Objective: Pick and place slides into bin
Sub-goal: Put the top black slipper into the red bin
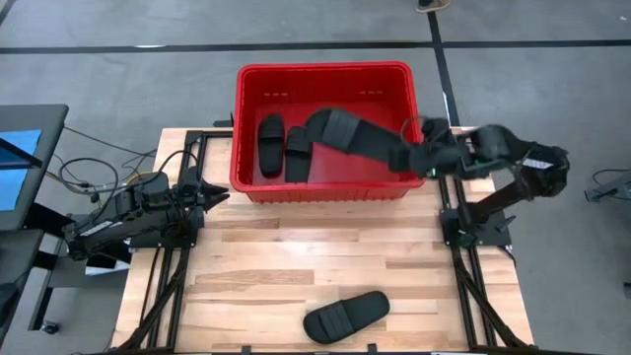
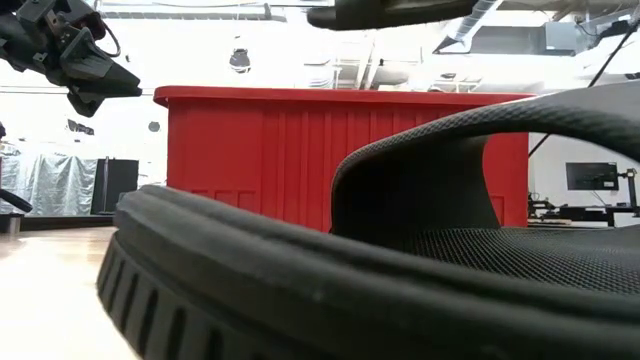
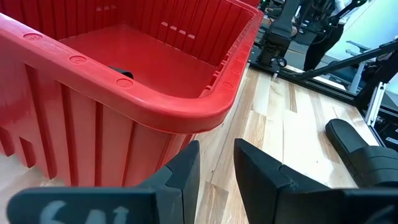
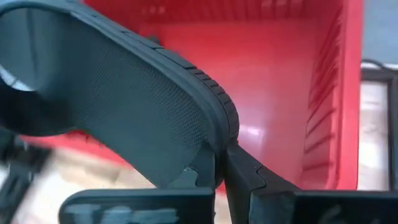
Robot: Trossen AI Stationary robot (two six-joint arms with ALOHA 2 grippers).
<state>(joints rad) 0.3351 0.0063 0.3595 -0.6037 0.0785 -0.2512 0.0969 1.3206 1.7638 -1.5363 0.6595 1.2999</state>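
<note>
While the right gripper (image 1: 419,158) pinched the edge of one black slide (image 1: 345,133), that slide hung in the air over the red bin (image 1: 399,71). Its fingers were squeezed tight on the thin rim of the sole, as the right wrist view showed. It looked like the drop-off step: the shoe had been carried over the tub and not yet let go. The next move would likely be to open the fingers so the slide fell inside, and it should be clear of the rim first so it did not catch there.

Two more slides (image 1: 284,146) lay side by side on the bin floor, near its left wall. One last slide (image 1: 345,316) waited on the wooden table (image 1: 256,256), near the front edge and well apart from the bin. It filled most of the low view.

The left gripper (image 1: 215,194) sat beside the bin's front left corner, fingers a little way apart and holding nothing.

The slides looked soft and rubbery, with a bumpy mesh-like skin on the sole, ridges around the edge and a wide curved strap. The bin was smooth, shiny plastic with a thick rounded rim and ribs down its walls. The table was pale wood in long strips.
</note>
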